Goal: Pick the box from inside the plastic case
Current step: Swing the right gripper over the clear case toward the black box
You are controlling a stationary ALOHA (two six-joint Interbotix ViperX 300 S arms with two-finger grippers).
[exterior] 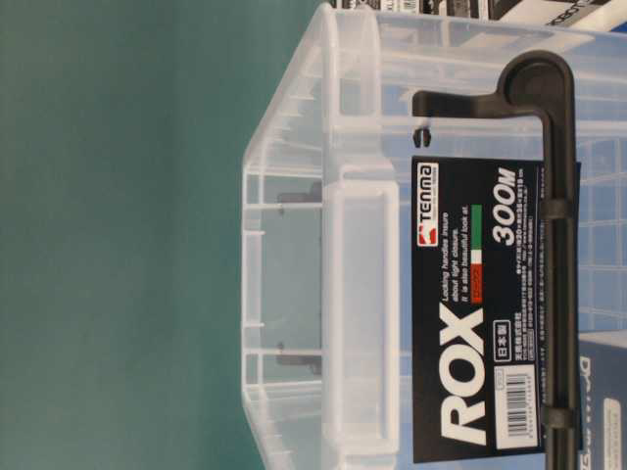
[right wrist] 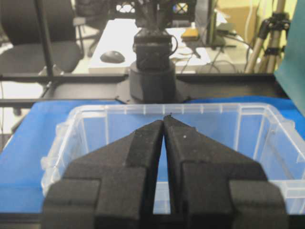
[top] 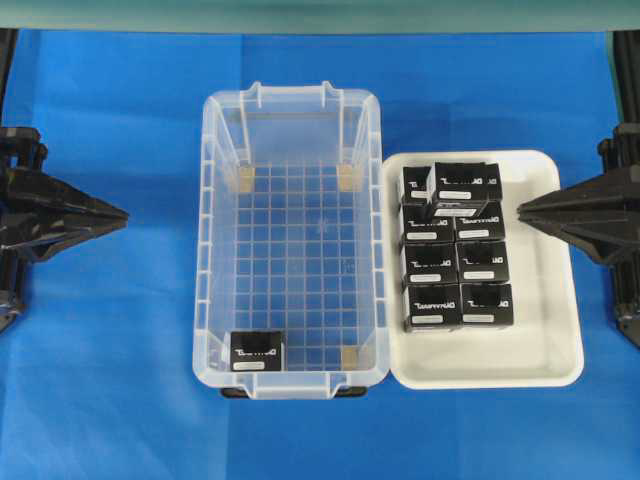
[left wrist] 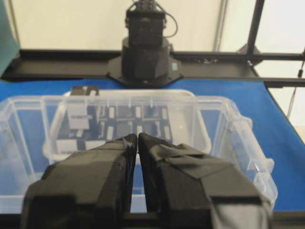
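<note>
A clear plastic case (top: pixel 290 240) is sitting in the middle of a blue cloth (top: pixel 100 380). One black box (top: pixel 257 352) is lying on the case's ribbed floor, tucked into the near-left corner in the overhead view, touching or nearly touching the walls there. The other parts of the floor are showing only small tan pads at the corners.

Just to the right of the case, a white tray (top: pixel 555 340) is holding a cluster of matching black boxes (top: pixel 457 260) in two columns, with one box resting tilted on top at the far end.

The left gripper (top: pixel 122 213) is hanging well to the left of the case, its fingers pressed together on nothing. The right gripper (top: pixel 522 210) is hovering over the tray's far-right part, its tips meeting too, holding nothing.
</note>
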